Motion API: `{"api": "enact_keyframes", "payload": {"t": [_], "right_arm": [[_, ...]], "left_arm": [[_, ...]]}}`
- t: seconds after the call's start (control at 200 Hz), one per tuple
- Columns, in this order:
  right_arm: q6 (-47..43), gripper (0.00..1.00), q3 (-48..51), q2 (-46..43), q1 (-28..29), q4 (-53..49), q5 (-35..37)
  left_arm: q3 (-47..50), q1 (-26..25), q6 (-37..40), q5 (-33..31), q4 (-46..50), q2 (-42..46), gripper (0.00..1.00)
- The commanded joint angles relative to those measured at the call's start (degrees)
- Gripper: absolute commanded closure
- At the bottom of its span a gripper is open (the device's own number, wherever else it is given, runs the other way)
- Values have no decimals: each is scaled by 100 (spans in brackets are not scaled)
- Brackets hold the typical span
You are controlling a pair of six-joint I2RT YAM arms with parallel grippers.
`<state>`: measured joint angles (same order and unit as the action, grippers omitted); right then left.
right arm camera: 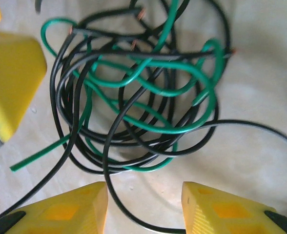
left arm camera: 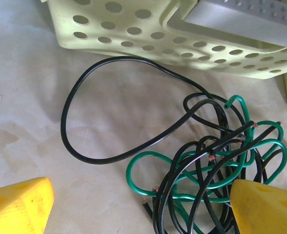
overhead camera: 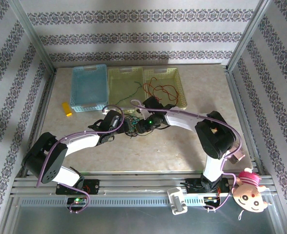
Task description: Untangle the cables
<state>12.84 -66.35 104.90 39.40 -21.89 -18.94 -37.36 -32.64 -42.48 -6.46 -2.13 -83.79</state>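
A knot of black and green cables [left arm camera: 207, 165] lies on the desk [left arm camera: 26, 97] just before the yellow-green basket [left arm camera: 133, 24] — with the left gripper [left arm camera: 138, 207] released and the right gripper [right arm camera: 143, 207] part-open, nothing grasped, several strands could be pinched together and the knot tightened.

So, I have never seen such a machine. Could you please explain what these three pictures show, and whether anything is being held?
The machine is two robot arms bolted at the near edge of a table. One picture looks down from above; the other two come from small cameras on each wrist, so the yellow shapes are fingers.

On the table lies a knot of black and green cables, with both hands beside it: the left hand is open, with nothing between its fingers. The right hand is over the same knot; one black cable runs between its fingers, but no grip is visible. Behind stand a blue basket and two yellow baskets, one holding red cables.
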Motion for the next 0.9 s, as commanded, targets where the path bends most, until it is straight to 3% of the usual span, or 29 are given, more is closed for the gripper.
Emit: {"api": "enact_keyframes", "payload": {"t": [0.0, 0.18, 0.34, 0.435, 0.74, 0.894], "right_arm": [[-238, 56, -34, 133, 118, -267, 13], [-229, 59, -131, 503, 139, -489, 31], [-111, 89, 75, 266, 15, -565, 465], [-36, 99, 348, -127, -159, -593, 751], [200, 100, 857, -919, -930, -1203, 660], [184, 100, 914, -937, -969, -1195, 581]], "left_arm": [[-75, -58, -15, 45, 153, -149, 8], [-225, -62, 11, 153, 126, -394, 8], [-339, -65, 3, 148, 188, -503, 9], [-333, -58, -15, 78, 224, -507, 11], [-377, -60, -46, -50, 296, -716, 18], [-383, -89, 434, 888, -486, -685, 17]]}}
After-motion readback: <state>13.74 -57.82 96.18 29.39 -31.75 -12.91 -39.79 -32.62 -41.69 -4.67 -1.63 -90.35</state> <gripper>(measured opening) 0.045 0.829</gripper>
